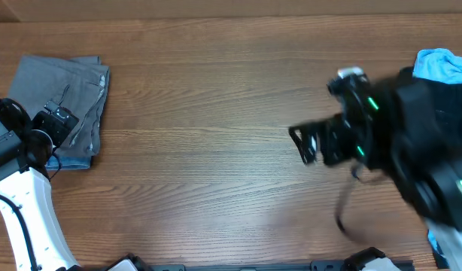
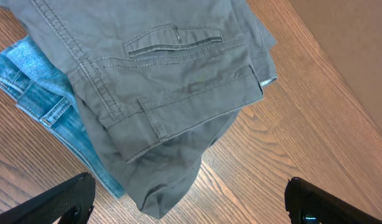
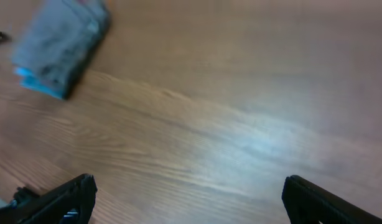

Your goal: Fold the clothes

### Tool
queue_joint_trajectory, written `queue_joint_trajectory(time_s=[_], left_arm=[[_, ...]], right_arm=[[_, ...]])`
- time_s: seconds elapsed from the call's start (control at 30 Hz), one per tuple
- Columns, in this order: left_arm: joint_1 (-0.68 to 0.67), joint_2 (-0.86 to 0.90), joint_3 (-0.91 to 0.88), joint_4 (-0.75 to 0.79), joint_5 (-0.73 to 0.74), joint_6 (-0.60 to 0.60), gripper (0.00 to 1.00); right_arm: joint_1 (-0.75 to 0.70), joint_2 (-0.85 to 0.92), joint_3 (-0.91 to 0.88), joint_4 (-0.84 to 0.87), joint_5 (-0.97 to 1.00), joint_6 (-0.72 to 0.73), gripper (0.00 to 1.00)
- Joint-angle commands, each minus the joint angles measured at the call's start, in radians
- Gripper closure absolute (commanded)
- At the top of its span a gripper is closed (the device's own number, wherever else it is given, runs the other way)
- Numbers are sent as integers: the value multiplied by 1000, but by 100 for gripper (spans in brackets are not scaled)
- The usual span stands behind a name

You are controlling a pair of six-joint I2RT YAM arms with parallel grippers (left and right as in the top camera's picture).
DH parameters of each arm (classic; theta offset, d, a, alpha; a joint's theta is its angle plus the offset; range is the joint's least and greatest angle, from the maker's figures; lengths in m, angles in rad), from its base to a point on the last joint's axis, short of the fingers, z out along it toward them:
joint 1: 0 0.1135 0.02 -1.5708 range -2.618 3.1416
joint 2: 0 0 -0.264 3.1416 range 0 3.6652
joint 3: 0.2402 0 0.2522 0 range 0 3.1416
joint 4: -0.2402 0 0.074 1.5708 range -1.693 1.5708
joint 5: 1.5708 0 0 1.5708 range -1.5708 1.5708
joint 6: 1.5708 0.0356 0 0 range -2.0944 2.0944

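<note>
Plainly, the grey shorts (image 1: 62, 98) lay folded into a rough rectangle near the far left corner of the bench (image 1: 216, 90). The bench was brown wood with a long streaked grain. Up close in the left wrist view, the shorts (image 2: 172, 81) were a matte woven cloth, soft and creased. They showed doubled stitch lines, a narrow welt pocket, a belt loop and a rumpled fold hanging at the lower edge. Beneath them sat a folded blue denim garment (image 2: 35, 87), coarser and paler, and only its seamed edge stuck out on one side.

The left end effector (image 2: 190, 186) stood with its dark fingers spread wide and gripped nothing. It was well above the near part of the bundle, with the shorts' lower fold and bare wood between the fingers. It did not touch the cloth.

The right end effector (image 1: 305, 143) was blurred, also wide and empty, over the right half of the bench and well apart from the shorts. A crumpled light blue cloth (image 1: 445, 64) lay at the far right corner.
</note>
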Motion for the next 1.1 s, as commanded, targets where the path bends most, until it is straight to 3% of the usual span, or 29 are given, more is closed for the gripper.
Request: queue_joint_trajectory(time_s=[0.0,0.17,0.4,0.77,1.07], left_arm=[[-5,-7,5,1,14,-14,0],[-5,-7,5,1,14,-14,0],[-5,-7,5,1,14,-14,0],[-5,-7,5,1,14,-14,0],[-5,-7,5,1,14,-14,0]], right_arm=[[38,-262,-97,122,62,-20,0],[10,-631,-409,343,61,-17,0],[-68,-966,-802,595,56,-18,0],[-211,-1025,-1281,1178,63,-17,0],[-223,-1115,-1458,1279,68,-18,0]])
